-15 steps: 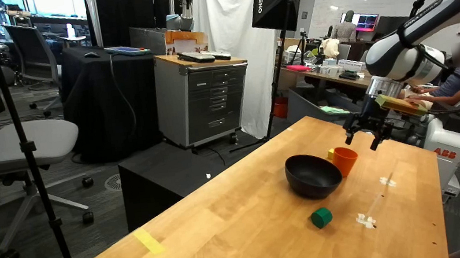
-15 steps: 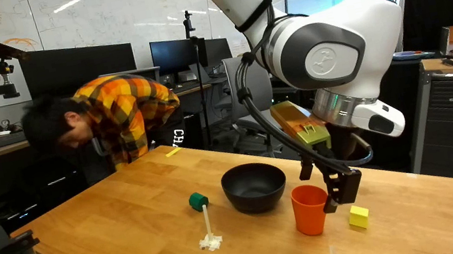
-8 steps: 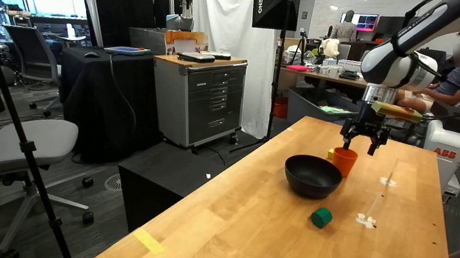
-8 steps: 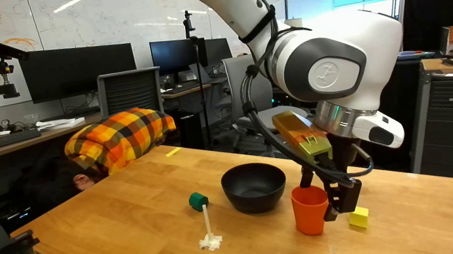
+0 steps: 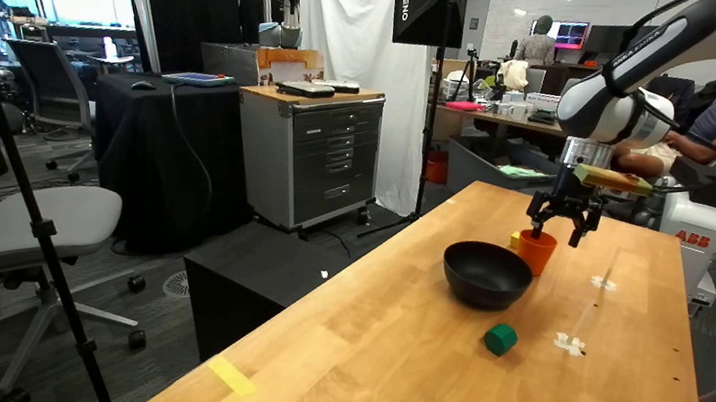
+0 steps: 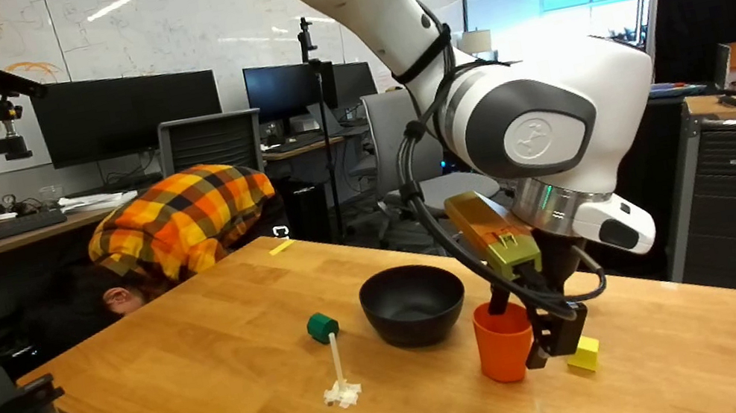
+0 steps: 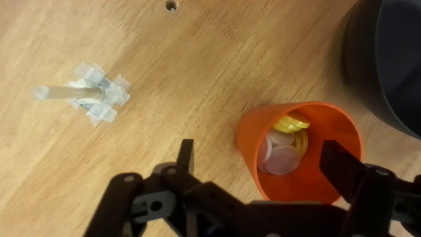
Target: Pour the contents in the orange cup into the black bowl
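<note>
The orange cup (image 5: 537,255) stands upright on the table in both exterior views (image 6: 502,351), and it shows in the wrist view (image 7: 250,130). Its contents, small round yellow and pale pieces (image 7: 282,159), lie inside it. The black bowl (image 5: 487,281) stands close beside the cup, also in an exterior view (image 6: 413,308) and at the wrist view's right edge (image 7: 361,62). My gripper (image 5: 555,237) is open at the cup's rim (image 6: 518,334). In the wrist view (image 7: 259,149) one finger overlaps the cup's mouth and the other is outside the cup, apart from its wall.
A small green block (image 5: 501,339) lies in front of the bowl. A yellow block (image 6: 583,353) sits beside the cup. A thin pale peg (image 6: 337,359) stands taped to the table (image 6: 212,355). A person (image 6: 185,223) bends down beyond the table's far edge.
My gripper has moved down toward the cup, so that one fingertip now reaches its mouth. It stays open. The cup and bowl have not moved. The person in the background has bent lower.
</note>
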Controlling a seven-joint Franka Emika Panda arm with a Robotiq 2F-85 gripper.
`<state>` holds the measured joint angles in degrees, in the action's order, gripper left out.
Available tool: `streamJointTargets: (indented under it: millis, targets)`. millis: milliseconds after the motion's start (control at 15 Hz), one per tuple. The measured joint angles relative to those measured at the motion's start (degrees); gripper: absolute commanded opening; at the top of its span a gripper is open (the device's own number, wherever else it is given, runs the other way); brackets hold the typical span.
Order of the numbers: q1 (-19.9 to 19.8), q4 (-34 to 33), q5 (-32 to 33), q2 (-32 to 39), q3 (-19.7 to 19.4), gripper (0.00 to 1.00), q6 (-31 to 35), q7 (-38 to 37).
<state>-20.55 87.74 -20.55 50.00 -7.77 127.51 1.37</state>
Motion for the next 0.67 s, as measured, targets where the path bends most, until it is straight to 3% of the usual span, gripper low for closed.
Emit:
streamJointTargets:
  millis: [67, 467, 533, 667]
  targets:
    - [-0.01, -0.23, 0.00, 0.18, 0.01, 0.58, 0.00, -0.01]
    - [-0.05, -1.23, 0.00, 1.05, 0.05, 0.13, -0.09, -0.10]
    - [-0.07, -1.33, 0.00, 1.16, 0.06, 0.06, -0.10, -0.12]
    - [-0.10, -1.49, 0.00, 1.34, 0.12, 0.03, -0.10, -0.37]
